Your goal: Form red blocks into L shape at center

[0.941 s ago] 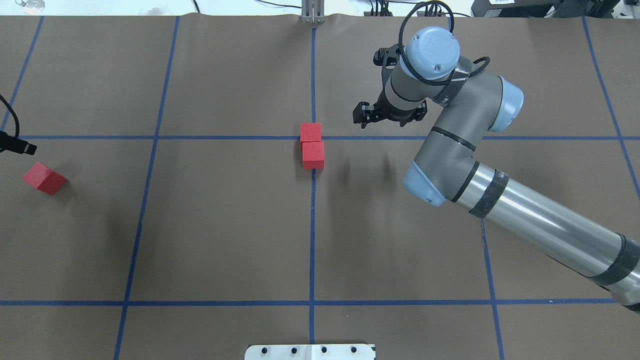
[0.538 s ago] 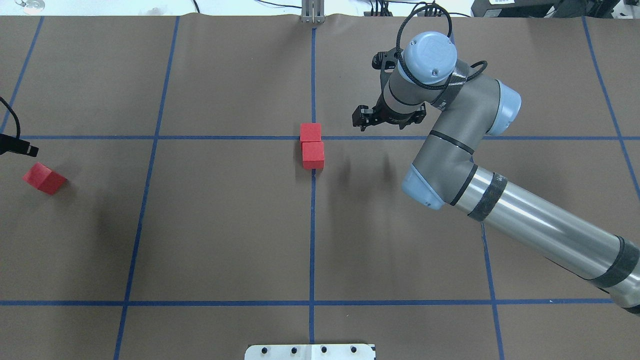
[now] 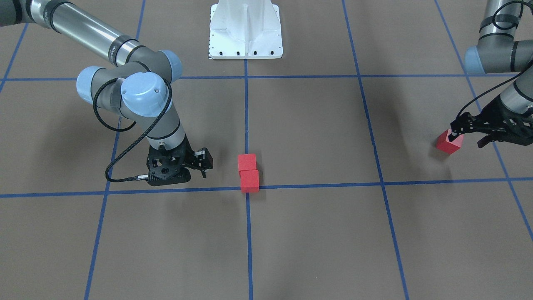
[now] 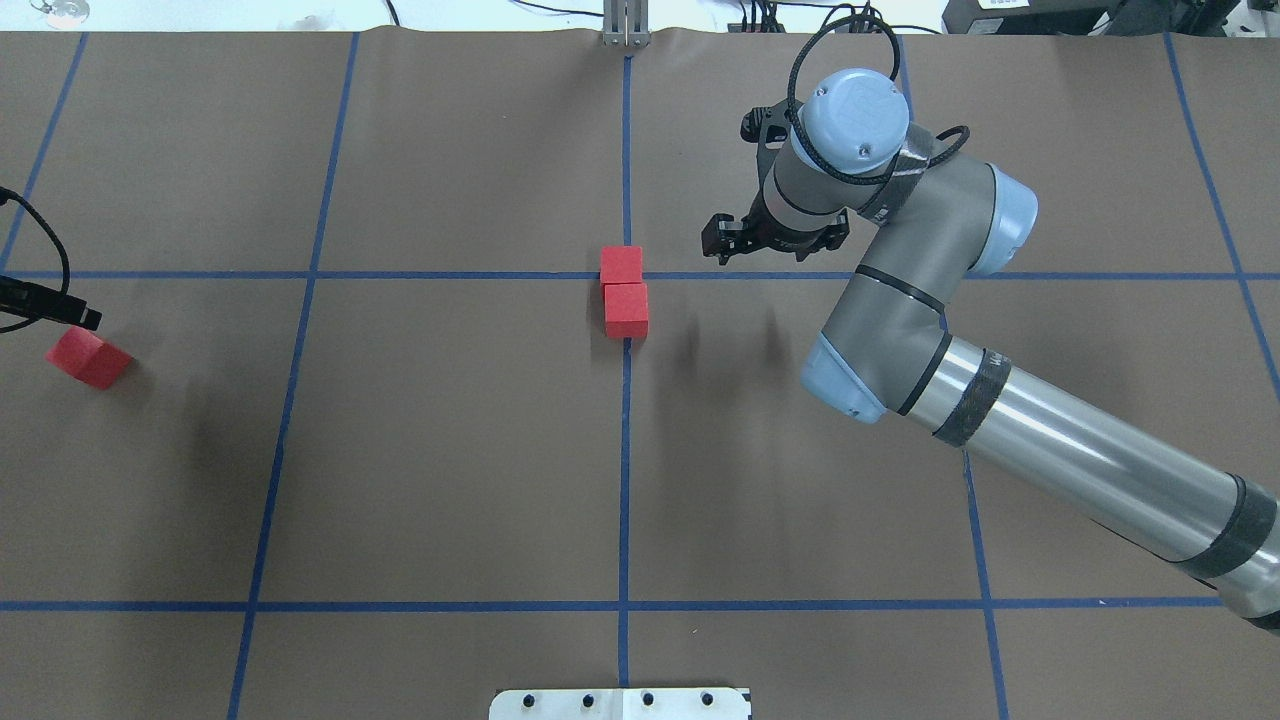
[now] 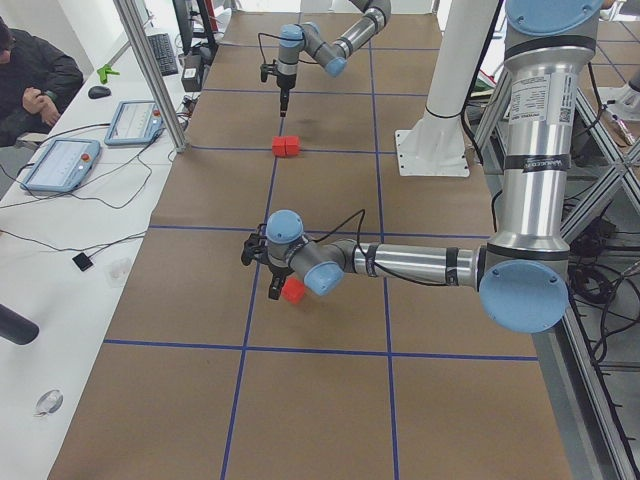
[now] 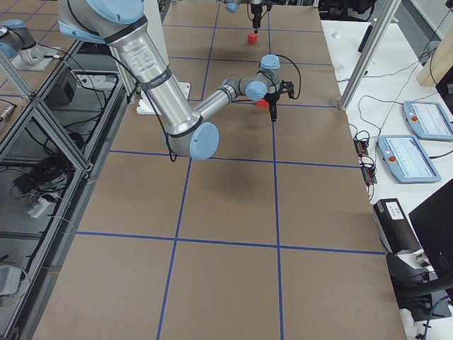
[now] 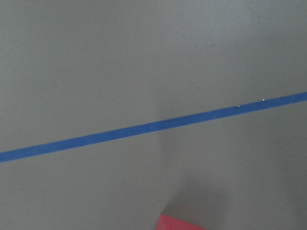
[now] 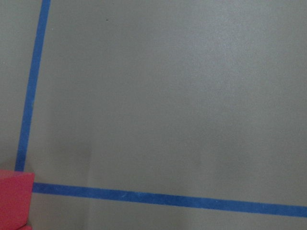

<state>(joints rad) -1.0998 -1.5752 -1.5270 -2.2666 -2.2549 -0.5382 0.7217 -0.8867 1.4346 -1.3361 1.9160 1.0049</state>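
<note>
Two red blocks (image 4: 621,265) (image 4: 626,310) sit touching in a line on the center tape crossing (image 4: 670,275); they also show in the front view (image 3: 248,174). The third red block (image 4: 88,357) lies far on the left. My left gripper (image 3: 468,135) is open just above it, one fingertip (image 3: 455,128) over the block's top (image 3: 449,142). The left wrist view shows only that block's corner (image 7: 182,224). My right gripper (image 4: 772,238) is open and empty, hovering to the right of the center pair. One center block's edge shows in the right wrist view (image 8: 14,199).
The robot's white base plate (image 4: 620,703) sits at the near table edge. A metal post (image 4: 625,25) stands at the far edge. An operator (image 5: 35,75) and tablets (image 5: 60,165) are at a white side table.
My left gripper has moved down toward the left red block. My right arm has barely moved. The blocks have not moved.
</note>
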